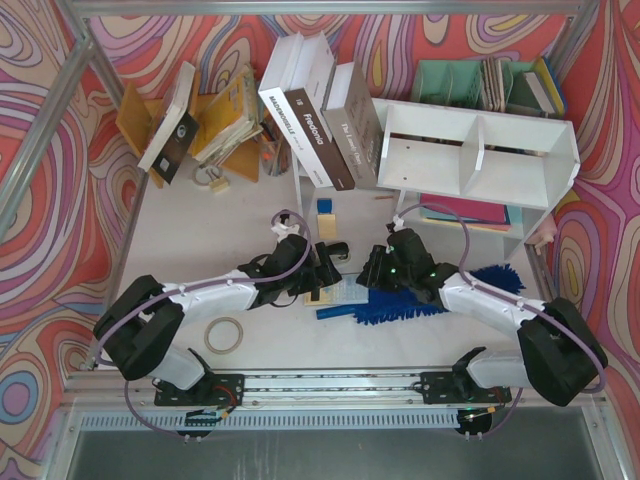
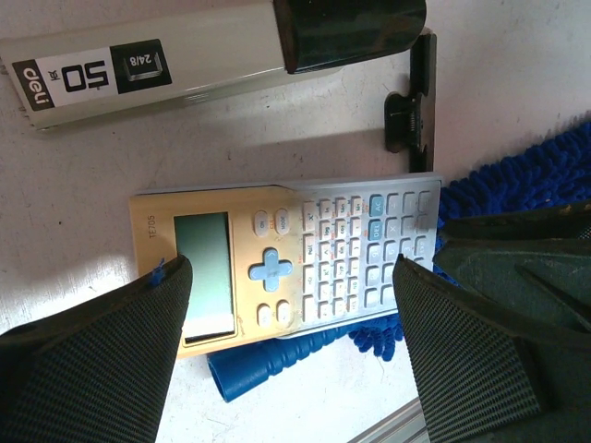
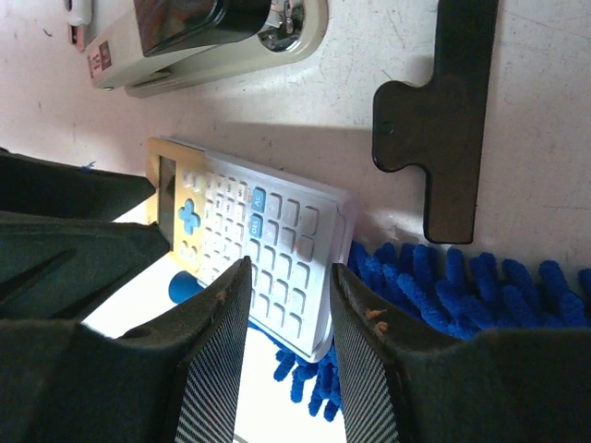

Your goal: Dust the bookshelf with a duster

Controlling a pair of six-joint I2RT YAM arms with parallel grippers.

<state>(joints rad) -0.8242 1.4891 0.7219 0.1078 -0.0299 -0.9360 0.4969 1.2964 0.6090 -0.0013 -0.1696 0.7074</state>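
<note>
The white bookshelf [image 1: 478,150] stands at the back right. The blue duster [image 1: 405,308] lies flat on the table in front of it, with its fluffy head [image 2: 522,175] to the right and its handle [image 2: 254,367] to the left. A gold and white calculator [image 2: 286,263] rests on top of the duster. My left gripper [image 2: 291,272] hovers open, its fingers straddling the calculator. My right gripper [image 3: 289,269] is also open, with a narrower gap over the calculator's [image 3: 249,235] key end, and the duster head [image 3: 443,281] lies just beside it. Neither gripper holds anything.
A beige stapler [image 2: 157,65] and a black clip [image 2: 411,101] lie just beyond the calculator. A tape roll [image 1: 224,335] sits front left. Leaning books [image 1: 310,110], an orange rack [image 1: 190,120] and a teal organiser [image 1: 465,80] line the back. Small blocks [image 1: 325,215] sit mid-table.
</note>
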